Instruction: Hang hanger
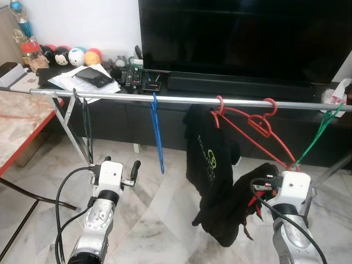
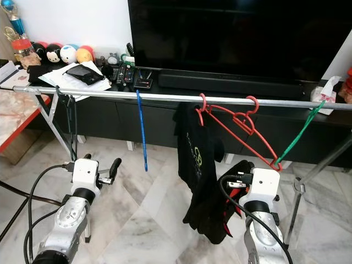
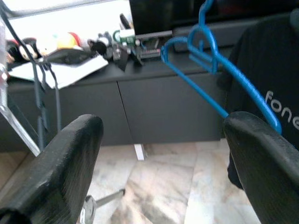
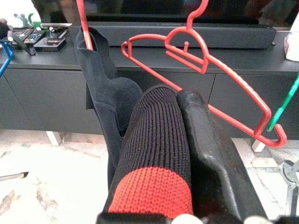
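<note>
Right pincer (image 4: 182, 154) clamps a black-and-red garment (image 4: 156, 154), partly hidden.

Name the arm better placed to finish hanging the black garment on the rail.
Right. The right gripper is shut on the black garment that hangs from a red hanger on the rail. The left gripper is open and holds nothing, nearer the blue hanger.

Left gripper (image 3: 163, 163) spread wide, two black fingers (image 3: 60, 163) framing the shot. Between them a blue hanger (image 3: 210, 60) hangs tilted, just beside a black shirt (image 3: 271, 79). Behind, a dark cabinet (image 3: 168, 107) over marble floor (image 3: 159, 186).
</note>
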`<state>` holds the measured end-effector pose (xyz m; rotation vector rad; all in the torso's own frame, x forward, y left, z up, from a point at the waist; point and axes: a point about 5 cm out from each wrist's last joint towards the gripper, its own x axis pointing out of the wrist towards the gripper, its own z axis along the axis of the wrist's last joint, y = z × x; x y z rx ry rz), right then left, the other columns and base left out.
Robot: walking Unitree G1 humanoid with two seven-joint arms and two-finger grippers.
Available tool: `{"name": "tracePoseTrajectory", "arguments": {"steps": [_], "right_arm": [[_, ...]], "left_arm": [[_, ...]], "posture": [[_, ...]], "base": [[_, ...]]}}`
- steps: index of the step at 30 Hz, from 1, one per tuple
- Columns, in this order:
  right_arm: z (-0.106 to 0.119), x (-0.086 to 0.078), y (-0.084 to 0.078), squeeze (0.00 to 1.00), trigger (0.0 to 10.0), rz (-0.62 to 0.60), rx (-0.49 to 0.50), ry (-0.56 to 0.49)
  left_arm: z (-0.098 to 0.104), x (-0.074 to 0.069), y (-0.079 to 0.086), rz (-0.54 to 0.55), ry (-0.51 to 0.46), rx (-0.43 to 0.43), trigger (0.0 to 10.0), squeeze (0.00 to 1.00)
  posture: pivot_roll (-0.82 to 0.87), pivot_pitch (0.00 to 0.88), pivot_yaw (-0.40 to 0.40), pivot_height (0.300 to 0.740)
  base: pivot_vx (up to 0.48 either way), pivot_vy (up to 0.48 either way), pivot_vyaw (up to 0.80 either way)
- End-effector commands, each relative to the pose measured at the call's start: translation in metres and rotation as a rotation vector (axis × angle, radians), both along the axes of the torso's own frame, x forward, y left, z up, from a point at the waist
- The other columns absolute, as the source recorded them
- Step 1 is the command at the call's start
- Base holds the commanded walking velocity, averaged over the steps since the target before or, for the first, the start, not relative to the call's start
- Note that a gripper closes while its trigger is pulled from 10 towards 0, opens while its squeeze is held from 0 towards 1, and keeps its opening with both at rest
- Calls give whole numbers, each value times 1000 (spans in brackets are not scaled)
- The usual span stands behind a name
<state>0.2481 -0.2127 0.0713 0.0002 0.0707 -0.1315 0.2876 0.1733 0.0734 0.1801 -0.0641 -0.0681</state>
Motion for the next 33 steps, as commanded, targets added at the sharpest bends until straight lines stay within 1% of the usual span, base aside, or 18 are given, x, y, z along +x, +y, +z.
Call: {"name": "tracePoseTrajectory", "arguments": {"steps": [1,4,5,7,8,9,10,11,12,13,14,16,17,21,24,30,32,33], "right_arm": [[7,1,-5,0,10000,-7,-1,-28],[6,0,-5,0,10000,-10,7,-22],[-1,0,-9,0,10000,-33,2,39],[-9,0,-13,0,10000,-66,-5,114],[-20,-2,-18,0,10000,-104,-22,219],[-20,-2,-18,0,10000,-104,-22,219],[-30,-3,-23,0,10000,-134,-28,296],[-32,-3,-24,0,10000,-140,-18,310],[-39,-2,-24,0,10000,-136,-15,366],[-39,-2,-24,0,10000,-136,-15,366],[-47,-2,-23,0,10000,-118,-24,441],[-53,0,-20,0,10000,-82,-15,489],[-59,4,-17,0,10000,-53,-7,532],[-62,17,-18,0,10000,-29,-37,555],[-68,31,-24,0,10000,-73,-69,602],[-70,38,-24,0,10000,-80,-58,607],[-72,37,-25,0,10000,-96,-57,615],[-78,32,-25,0,10000,-113,-67,638]], "left_arm": [[5,-3,-1,-1,-4,-19,10000,0],[6,-3,-1,5,-4,-23,10000,0],[8,-2,-1,12,-2,-28,10000,0],[9,0,-1,17,0,-36,10000,0],[11,2,-2,11,3,-35,10000,0],[11,2,-2,11,3,-35,10000,0],[13,3,-3,5,7,-30,10000,0],[14,4,-4,4,10,-30,10000,0],[15,5,-3,6,13,-32,10000,0],[15,5,-3,6,13,-32,10000,0],[17,7,-3,9,11,-31,10000,0],[18,8,-2,12,9,-32,10000,0],[21,10,0,22,3,-36,10000,0],[24,13,0,28,1,-41,10000,0],[26,14,-1,13,7,-39,10000,0],[28,14,1,18,7,-42,10000,0],[29,14,3,21,5,-42,10000,0],[30,14,4,24,5,-41,10000,0]], "posture": [[-145,0,-34,740],[-145,0,-34,740],[-147,0,-35,740],[-150,0,-33,740],[-154,0,-27,740],[-154,0,-27,740],[-158,0,-27,740],[-158,0,-27,740],[-158,0,-27,740],[-158,0,-27,740],[-158,0,-28,740],[-155,0,-29,740],[-155,0,-29,740],[-152,0,-28,740],[-142,0,-26,740],[-126,0,-29,740],[-118,0,-26,740],[-118,0,-26,740]], "base": [[0,0,0],[0,0,0],[0,0,0],[0,0,0],[0,0,0],[0,0,0],[0,0,0],[0,0,0],[0,0,0],[0,0,0],[0,0,0],[0,0,0],[0,0,0],[0,0,0],[0,0,0],[0,0,0],[0,0,0],[0,0,0]]}}
